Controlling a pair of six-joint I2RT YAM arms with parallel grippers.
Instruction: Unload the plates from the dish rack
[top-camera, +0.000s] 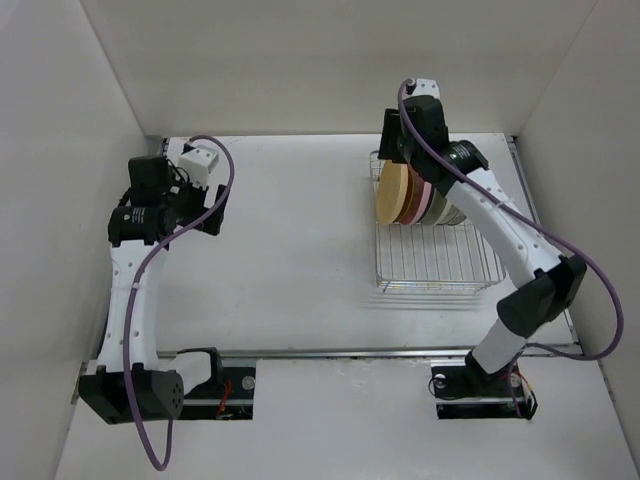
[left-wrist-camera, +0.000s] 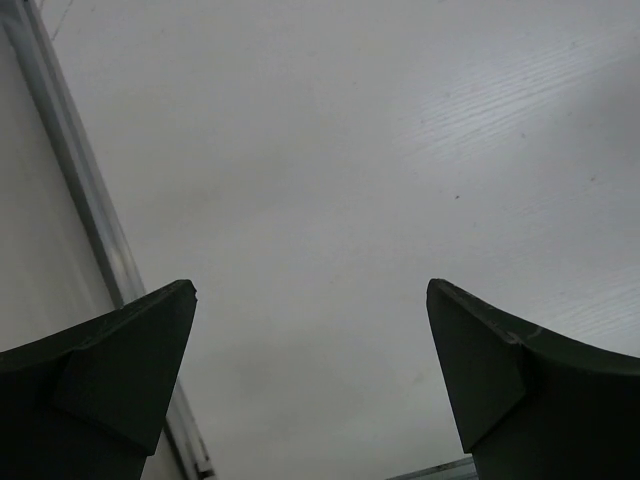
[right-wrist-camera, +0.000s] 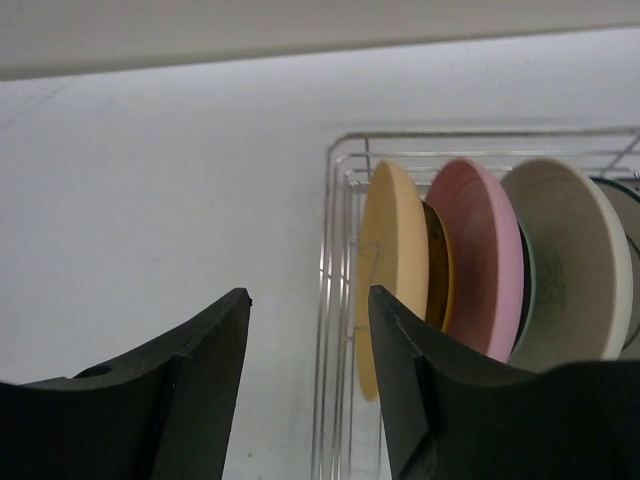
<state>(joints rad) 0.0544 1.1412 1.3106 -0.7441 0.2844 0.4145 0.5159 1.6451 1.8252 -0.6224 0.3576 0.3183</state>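
Observation:
The silver wire dish rack (top-camera: 437, 262) stands on the right side of the table. Several plates stand on edge at its far end: a cream-yellow plate (top-camera: 391, 196) at the left, a pink plate (top-camera: 414, 203) behind it, then paler plates (top-camera: 446, 212). In the right wrist view the cream-yellow plate (right-wrist-camera: 386, 250), the pink plate (right-wrist-camera: 487, 255), a white plate (right-wrist-camera: 570, 270) and a teal-edged plate (right-wrist-camera: 627, 215) stand in the rack (right-wrist-camera: 338, 250). My right gripper (top-camera: 393, 150) (right-wrist-camera: 310, 295) is open above the rack's far left corner, beside the cream-yellow plate. My left gripper (top-camera: 208, 215) (left-wrist-camera: 310, 285) is open and empty.
White walls enclose the table on the left, back and right. A metal strip (left-wrist-camera: 90, 200) runs along the table's left edge, close to the left gripper. The near half of the rack holds no plates. The arm bases sit at the near edge.

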